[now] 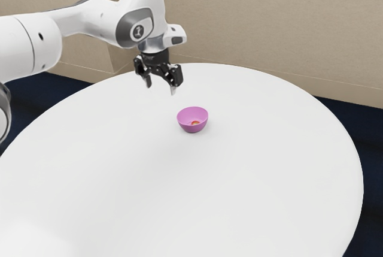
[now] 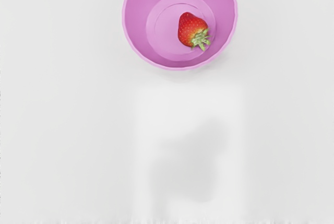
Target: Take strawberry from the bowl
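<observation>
Red and untouched, the strawberry (image 2: 191,27) lies in the pink bowl (image 2: 134,21), below and ahead of our gripper (image 1: 161,87), which seems spread and empty; we have the reaching, grasping and lifting out all left to do.

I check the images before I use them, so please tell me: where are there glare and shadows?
Exterior view: the round white table has bright glare toward the lower left corner; wrist view: a soft grey shadow, its source uncertain, lies within a paler rectangle near the pink bowl, while the strawberry shows no strong glare.
</observation>
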